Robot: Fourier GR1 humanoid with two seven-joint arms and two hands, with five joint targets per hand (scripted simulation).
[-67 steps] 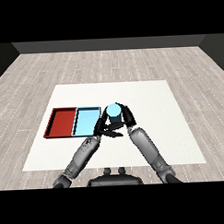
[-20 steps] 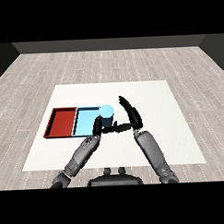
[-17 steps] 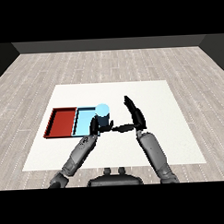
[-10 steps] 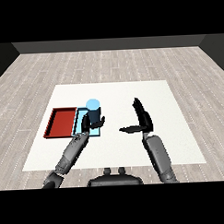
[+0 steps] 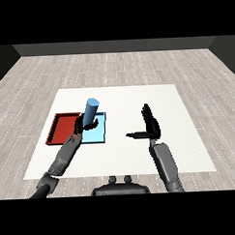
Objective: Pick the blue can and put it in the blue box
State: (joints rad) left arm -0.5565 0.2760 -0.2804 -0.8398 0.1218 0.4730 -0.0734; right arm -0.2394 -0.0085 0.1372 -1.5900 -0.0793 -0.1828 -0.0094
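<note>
Left hand (image 5: 84,125) curls round the can (image 5: 91,112), tilted over the blue tray (image 5: 99,134); next, lower and release it. Right hand (image 5: 151,125) hangs open over the worktop (image 5: 183,136)

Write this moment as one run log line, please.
left hand: holds blue can over light blue tray | right hand: open, holding nothing
</note>
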